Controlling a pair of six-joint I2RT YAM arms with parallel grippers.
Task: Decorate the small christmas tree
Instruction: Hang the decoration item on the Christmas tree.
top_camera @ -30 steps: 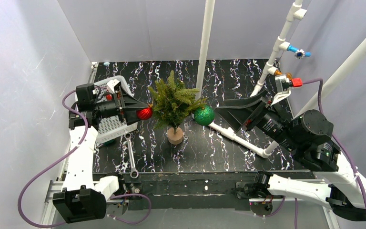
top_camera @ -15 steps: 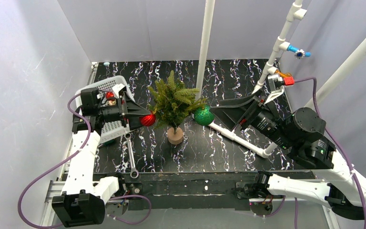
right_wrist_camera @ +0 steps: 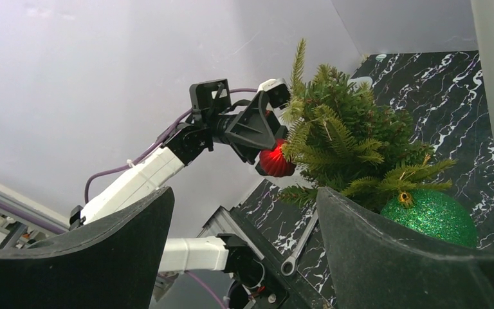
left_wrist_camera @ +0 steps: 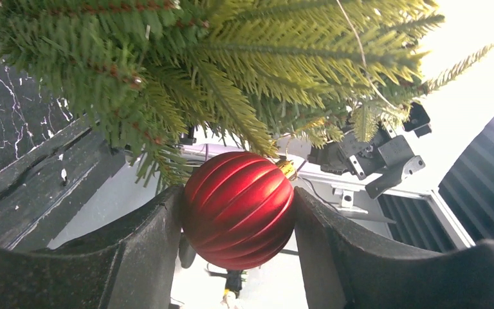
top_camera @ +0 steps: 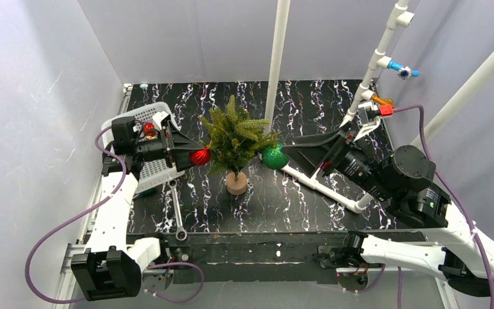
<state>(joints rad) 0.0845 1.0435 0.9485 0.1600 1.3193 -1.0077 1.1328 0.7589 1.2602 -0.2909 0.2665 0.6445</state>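
Note:
The small christmas tree [top_camera: 237, 136] stands upright on its tan round base [top_camera: 236, 183] mid-table. My left gripper [top_camera: 192, 154] is shut on a red ribbed ball ornament [top_camera: 200, 156] and holds it against the tree's left branches. In the left wrist view the red ball [left_wrist_camera: 239, 209] sits between both fingers [left_wrist_camera: 135, 251], its gold cap touching the needles of the tree [left_wrist_camera: 231, 58]. A green glitter ball [top_camera: 274, 156] hangs under a branch on the tree's right side. My right gripper [top_camera: 303, 145] stands open and empty just right of the green ball [right_wrist_camera: 429, 215].
A white basket [top_camera: 149, 170] sits under the left arm with another red ornament [top_camera: 146, 129] in it. A steel wrench [top_camera: 178, 215] lies in front of the basket. White pipes stand upright behind the tree [top_camera: 276, 58] and lie along the table [top_camera: 325, 187].
My left gripper has carried the red ball rightward into the tree's left branches. The right arm has moved a little closer to the green ball, still open.

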